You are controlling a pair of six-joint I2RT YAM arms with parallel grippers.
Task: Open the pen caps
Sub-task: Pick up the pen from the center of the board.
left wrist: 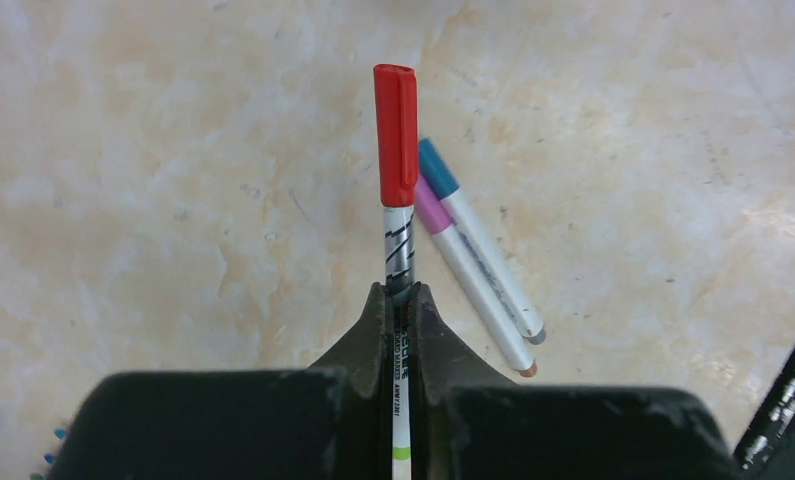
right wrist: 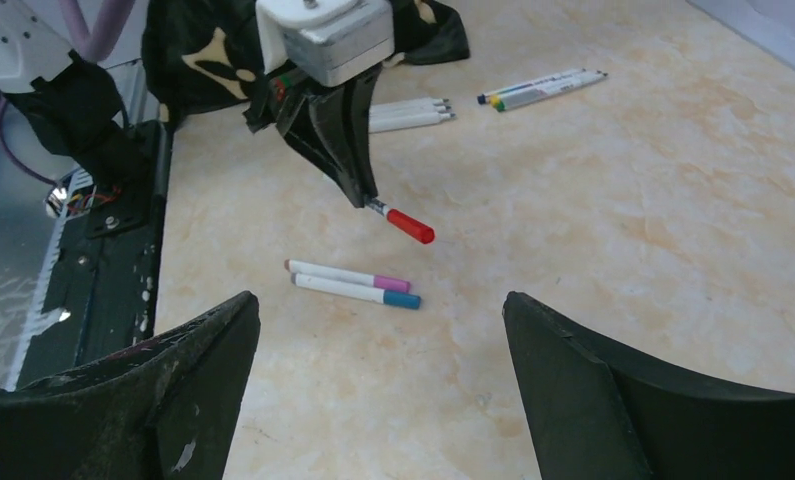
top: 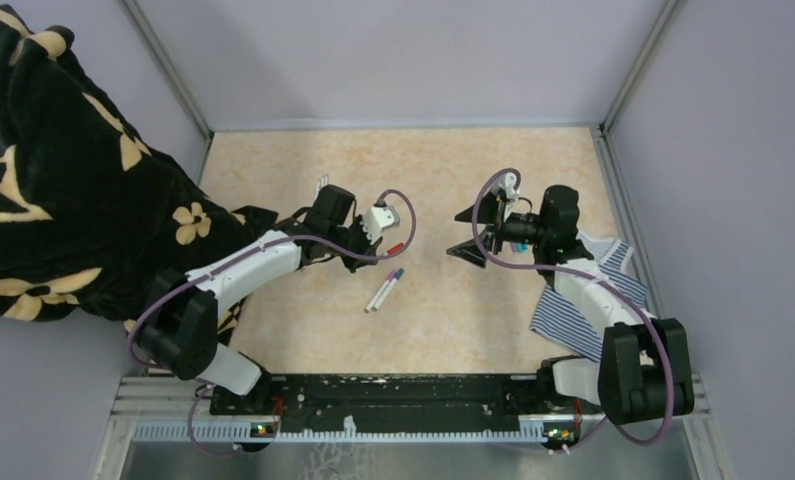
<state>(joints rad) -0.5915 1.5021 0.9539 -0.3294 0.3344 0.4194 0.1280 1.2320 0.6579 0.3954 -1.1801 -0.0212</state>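
Three capped pens occupy the middle of the table [top: 453, 170], seen from above. At 9 o'clock a black flowered cloth [top: 63, 180] covers the table's left edge. Next to the right, the left gripper [left wrist: 398, 300] has its jaws pressed together on the white barrel of the red-capped pen [left wrist: 398, 245], pinching it just below mid-length. In the overhead view this pen's long axis runs from 8 to 2 o'clock, and the red cap [top: 397, 247] leads toward 2 o'clock, still seated on the barrel. In the left wrist view the same axis runs from 6 to 12 o'clock, cap at 12. The right wrist view shows the pen sloping down toward the table; whether the cap touches it cannot be told.

At 6 o'clock from the red cap, the pink-capped pen [left wrist: 473, 285] and the teal-capped pen [left wrist: 488, 260] lie flat, side by side and touching. Their axes run from 7 to 1 o'clock in the overhead view, caps at 1.

At 3 o'clock from these, well apart, the right gripper [top: 466, 232] hangs with its jaws spread wide, holding nothing. A striped cloth [top: 583, 300] lies under the right arm at 4 o'clock.
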